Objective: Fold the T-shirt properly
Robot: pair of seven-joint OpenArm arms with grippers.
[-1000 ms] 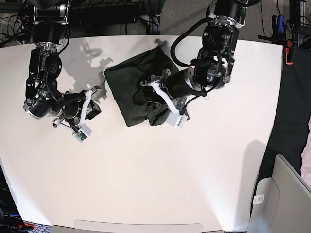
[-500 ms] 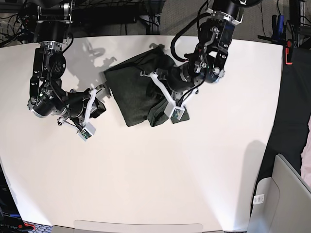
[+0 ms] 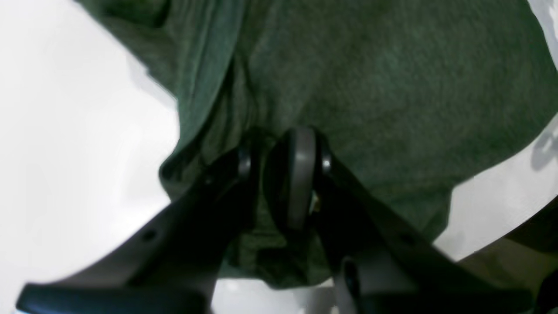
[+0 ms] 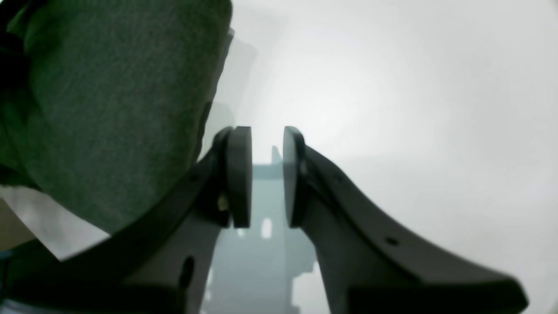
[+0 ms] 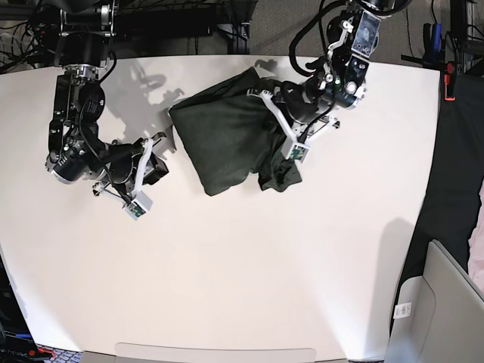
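Note:
The dark olive-green T-shirt (image 5: 223, 144) lies bunched in a rough folded block on the white table (image 5: 227, 272), at the far middle. My left gripper (image 5: 262, 94) is at the shirt's far right corner and is shut on a pinch of its fabric (image 3: 270, 174). A loose fold hangs below it (image 5: 278, 175). The shirt fills the left wrist view (image 3: 370, 78). My right gripper (image 5: 156, 141) rests just left of the shirt's left edge, over bare table. In the right wrist view its pads (image 4: 239, 174) stand a small gap apart with nothing between them, and the shirt (image 4: 109, 109) is at the left.
A grey case (image 5: 442, 310) sits off the table's front right corner. A pale pink cloth (image 5: 478, 242) shows at the right edge. Cables and stands (image 5: 189, 23) run behind the table's far edge.
My left gripper has moved toward the table's far right with the shirt's edge in it, pulling the shirt that way. My right gripper has edged a little toward the shirt.

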